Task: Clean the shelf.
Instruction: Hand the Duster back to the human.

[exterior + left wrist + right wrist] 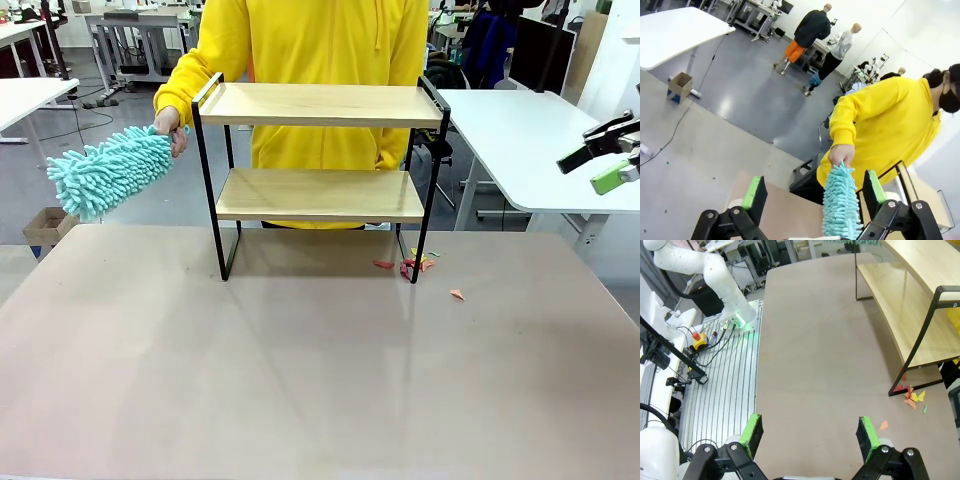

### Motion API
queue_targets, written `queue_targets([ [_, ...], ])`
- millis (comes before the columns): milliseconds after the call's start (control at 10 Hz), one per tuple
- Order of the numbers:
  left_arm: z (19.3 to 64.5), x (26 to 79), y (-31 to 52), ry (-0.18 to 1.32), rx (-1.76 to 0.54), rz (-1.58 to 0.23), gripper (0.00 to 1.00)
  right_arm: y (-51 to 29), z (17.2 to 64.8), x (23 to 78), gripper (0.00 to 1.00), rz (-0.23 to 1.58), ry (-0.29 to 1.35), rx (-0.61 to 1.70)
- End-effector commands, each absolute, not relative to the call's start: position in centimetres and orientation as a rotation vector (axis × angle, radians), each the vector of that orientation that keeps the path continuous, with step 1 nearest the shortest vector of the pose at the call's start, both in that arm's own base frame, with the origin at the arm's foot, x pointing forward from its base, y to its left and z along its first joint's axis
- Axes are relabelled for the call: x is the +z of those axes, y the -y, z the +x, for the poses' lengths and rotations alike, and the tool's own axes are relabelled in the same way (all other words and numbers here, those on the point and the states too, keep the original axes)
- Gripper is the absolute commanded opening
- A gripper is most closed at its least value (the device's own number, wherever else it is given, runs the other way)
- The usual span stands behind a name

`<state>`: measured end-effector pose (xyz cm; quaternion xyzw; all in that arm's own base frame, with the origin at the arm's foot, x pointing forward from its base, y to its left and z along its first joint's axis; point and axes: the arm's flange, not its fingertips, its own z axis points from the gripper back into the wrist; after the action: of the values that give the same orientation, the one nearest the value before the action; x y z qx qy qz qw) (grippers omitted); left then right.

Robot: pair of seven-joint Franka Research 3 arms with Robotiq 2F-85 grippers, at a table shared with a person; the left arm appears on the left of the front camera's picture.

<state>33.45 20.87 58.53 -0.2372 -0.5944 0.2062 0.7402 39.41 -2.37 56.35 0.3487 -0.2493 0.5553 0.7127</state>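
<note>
The shelf (318, 175) stands at the far side of the bench (300, 380), right in front of the person in the yellow top, both wooden boards bare. Scraps of coloured paper (412, 265) lie on the bench by its right front leg, with one more piece a little nearer the robot.

The person's hand (170, 125) holds out a fluffy turquoise duster (110, 170), off the left end of the shelf. In the left wrist view the duster head sits between the left gripper's (815, 197) spread fingers (754, 192), which aren't clenched on anything yet. The right gripper (810, 437) hangs released above the bench, well apart from the shelf.

The handover looks like the weak spot to me. If the fingers pinch only the soft fringe rather than the firm core, the duster could droop or slip out once the person lets go. Then, sweeping the boards, a hard push against the light frame could slide or tip the shelf. The scraps could also just get scattered further across the bench.
</note>
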Motion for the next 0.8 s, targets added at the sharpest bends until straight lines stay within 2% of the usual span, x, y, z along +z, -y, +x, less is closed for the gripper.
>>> queue_targets([
  [0,33.54,57.95,-19.91,1.298,0.429,-0.501,1.00,2.42,39.28,56.54,1.00,0.773,0.554,1.236],
  [700,33.54,57.95,-19.91,1.298,0.429,-0.501,1.00,2.42,39.28,56.54,1.00,0.773,0.554,1.236],
])
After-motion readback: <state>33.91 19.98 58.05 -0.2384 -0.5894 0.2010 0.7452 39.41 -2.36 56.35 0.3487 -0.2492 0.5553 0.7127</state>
